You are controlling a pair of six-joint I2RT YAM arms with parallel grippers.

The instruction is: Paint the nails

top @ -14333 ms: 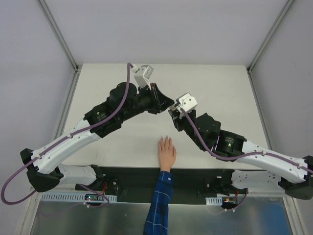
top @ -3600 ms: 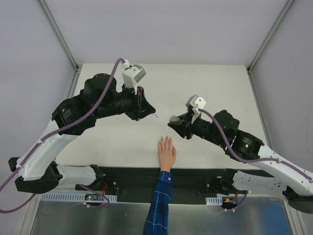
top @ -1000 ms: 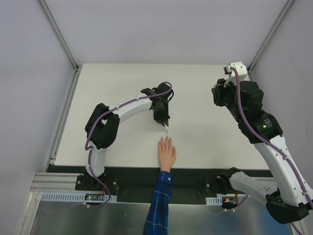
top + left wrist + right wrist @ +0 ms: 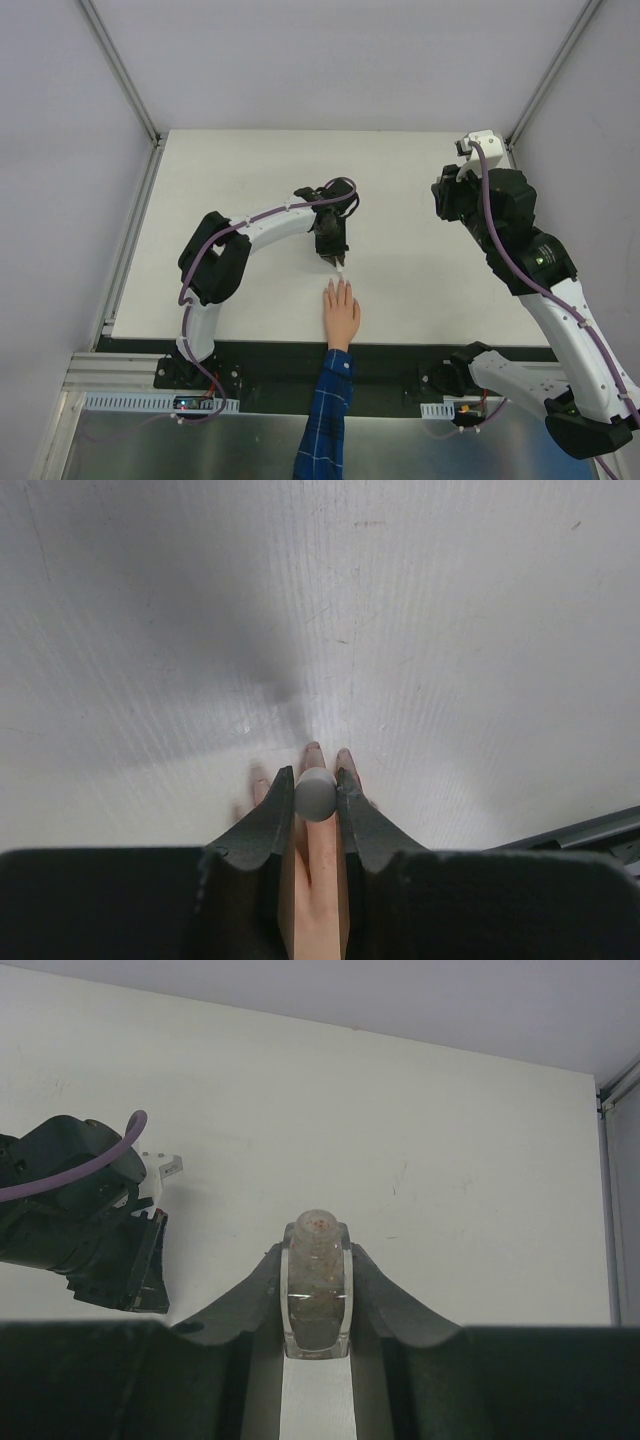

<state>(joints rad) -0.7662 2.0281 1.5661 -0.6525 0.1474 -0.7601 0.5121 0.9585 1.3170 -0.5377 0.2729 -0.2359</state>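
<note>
Now left gripper [image 4: 338, 257] nearer the nails [image 4: 339, 284]

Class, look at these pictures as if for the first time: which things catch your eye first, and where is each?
A flesh-coloured mannequin hand in a blue plaid sleeve lies palm down at the table's near edge. The left tool hangs right over it, shut on a grey brush handle. At the far right of the table, the right tool grips a whitish polish bottle.
</note>
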